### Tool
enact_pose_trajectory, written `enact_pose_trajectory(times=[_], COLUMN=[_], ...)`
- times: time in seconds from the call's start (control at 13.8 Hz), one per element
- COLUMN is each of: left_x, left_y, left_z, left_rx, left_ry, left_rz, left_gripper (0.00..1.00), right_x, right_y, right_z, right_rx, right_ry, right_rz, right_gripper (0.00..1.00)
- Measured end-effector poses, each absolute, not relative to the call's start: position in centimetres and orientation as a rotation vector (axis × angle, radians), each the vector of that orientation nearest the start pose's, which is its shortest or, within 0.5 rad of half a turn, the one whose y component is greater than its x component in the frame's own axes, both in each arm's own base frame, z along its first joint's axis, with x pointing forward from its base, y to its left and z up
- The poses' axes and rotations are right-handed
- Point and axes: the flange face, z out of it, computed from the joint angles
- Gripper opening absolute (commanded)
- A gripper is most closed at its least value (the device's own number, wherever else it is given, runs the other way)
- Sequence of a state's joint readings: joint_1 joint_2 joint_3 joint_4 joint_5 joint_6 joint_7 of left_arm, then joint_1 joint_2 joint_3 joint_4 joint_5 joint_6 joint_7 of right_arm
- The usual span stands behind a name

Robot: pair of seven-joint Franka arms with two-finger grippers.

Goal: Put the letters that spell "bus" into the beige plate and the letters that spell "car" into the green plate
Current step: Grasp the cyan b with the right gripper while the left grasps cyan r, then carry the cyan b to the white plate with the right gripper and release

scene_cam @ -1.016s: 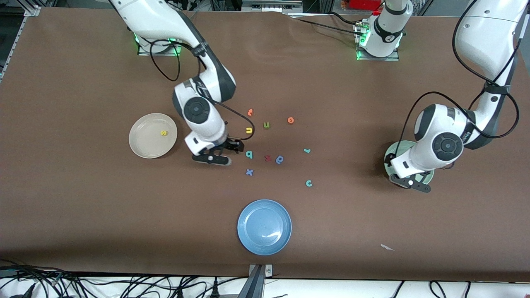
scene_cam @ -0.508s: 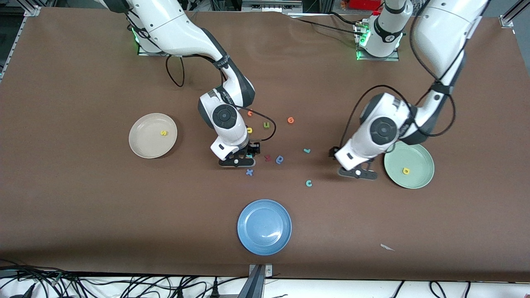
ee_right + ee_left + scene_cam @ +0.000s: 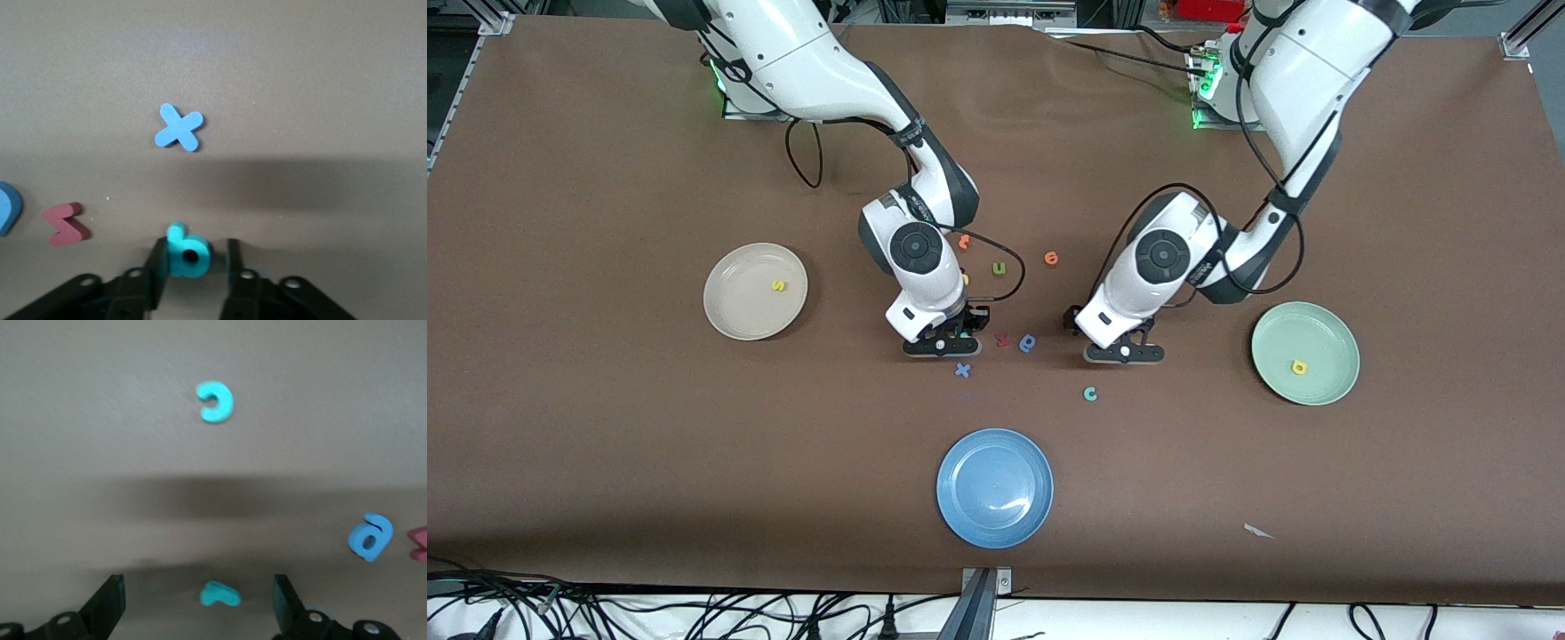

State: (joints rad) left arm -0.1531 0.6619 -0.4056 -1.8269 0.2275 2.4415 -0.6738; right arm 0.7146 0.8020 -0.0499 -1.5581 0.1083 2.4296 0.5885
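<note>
Right gripper (image 3: pixel 193 257) is closing on the small teal foam b (image 3: pixel 187 254); lift straight up, squarely. Left gripper (image 3: pixel 200 603), jaws wide, straddles the teal hook-shaped r (image 3: pixel 219 595); centre before closing

On the brown table, the only readable characters are the foam letters themselves: a yellow foam s (image 3: pixel 779 286) in the round beige plate (image 3: pixel 734 316), a yellow foam a (image 3: pixel 1299 366) in the pale green plate (image 3: pixel 1325 384), a teal foam c (image 3: pixel 1090 394), a blue foam x (image 3: pixel 962 370), an olive-green foam u (image 3: pixel 1000 268).
</note>
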Motion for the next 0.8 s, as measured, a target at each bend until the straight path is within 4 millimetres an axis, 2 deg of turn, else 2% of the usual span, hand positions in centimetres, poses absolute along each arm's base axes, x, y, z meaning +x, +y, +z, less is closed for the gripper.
enact_pose_trajectory(times=[0.22,0.36,0.44,0.65,0.8], left_x=[54.9,54.6,54.6,54.2,53.8], left_y=[-34.2,-34.5,-34.5,-34.8,-35.0], left_z=[18.6,18.4,18.3,17.6,17.1], left_rx=[-3.229,-3.222,-3.216,-3.189,-3.184], left_ry=[-0.050,-0.053,-0.054,-0.059,-0.057], left_rz=[0.089,0.087,0.080,0.064,0.077], left_gripper=[0.86,0.82,0.81,0.76,0.70], right_x=[55.6,56.8,57.7,59.8,60.0], right_y=[44.2,43.2,41.8,35.7,31.2], right_z=[18.1,19.3,20.5,25.4,26.6], right_rx=[-3.066,-3.082,-3.114,-3.219,-3.251], right_ry=[-0.020,0.006,0.034,0.119,0.077], right_rz=[-0.061,-0.077,-0.056,0.080,0.129], right_gripper=[0.07,0.07,0.07,0.07,0.07])
